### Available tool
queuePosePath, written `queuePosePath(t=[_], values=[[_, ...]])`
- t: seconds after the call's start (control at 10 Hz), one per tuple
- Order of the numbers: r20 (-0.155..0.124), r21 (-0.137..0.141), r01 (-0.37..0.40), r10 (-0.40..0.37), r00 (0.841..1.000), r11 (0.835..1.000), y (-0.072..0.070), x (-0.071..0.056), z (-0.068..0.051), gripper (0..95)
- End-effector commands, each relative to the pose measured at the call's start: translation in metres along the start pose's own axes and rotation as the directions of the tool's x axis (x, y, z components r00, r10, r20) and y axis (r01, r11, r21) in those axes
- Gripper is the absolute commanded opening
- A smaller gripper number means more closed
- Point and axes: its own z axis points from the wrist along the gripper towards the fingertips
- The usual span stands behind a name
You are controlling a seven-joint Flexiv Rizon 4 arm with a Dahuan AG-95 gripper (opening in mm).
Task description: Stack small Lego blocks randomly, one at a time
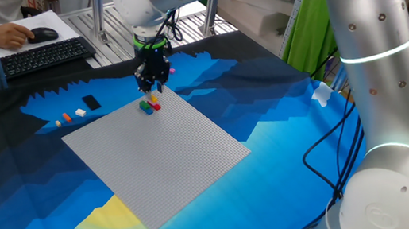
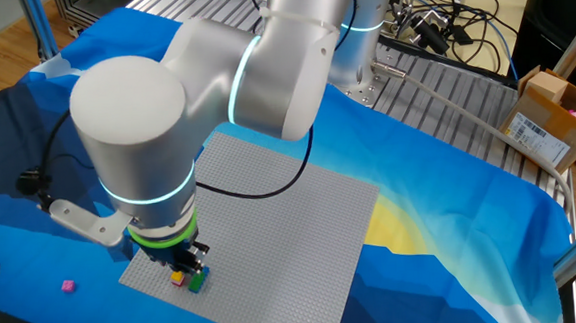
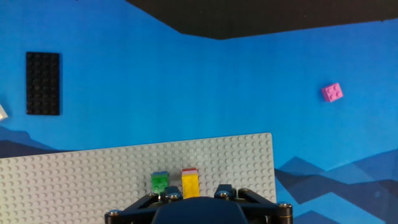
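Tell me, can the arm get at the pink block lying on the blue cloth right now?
Probably yes: the pink block lies alone on the blue cloth, off the grey baseplate, with nothing over or beside it.

We find no readable text; the white label on the cardboard box (image 2: 549,125) carries print too small to read.
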Motion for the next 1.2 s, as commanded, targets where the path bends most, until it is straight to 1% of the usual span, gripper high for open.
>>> queuePosePath(t=[0.1, 0.5, 0.9, 1.0, 1.1, 1.2], values=[[-0.003, 0.000, -0.001, 0.001, 1.000, 1.000, 0.000, 0.000, -0.001, 0.0], [-0.003, -0.006, -0.004, 0.004, 1.000, 1.000, 0.000, 0.000, -0.003, 0.0], [-0.002, -0.003, -0.001, 0.001, 1.000, 1.000, 0.003, -0.003, 0.004, 0.0], [0.000, -0.002, 0.001, -0.001, 1.000, 1.000, 0.004, -0.004, 0.009, 0.0], [0.000, 0.009, 0.007, -0.007, 1.000, 1.000, 0.004, -0.003, 0.006, 0.0], [-0.007, 0.007, 0.011, -0.011, 1.000, 1.000, 0.001, -0.001, 0.000, 0.0]])
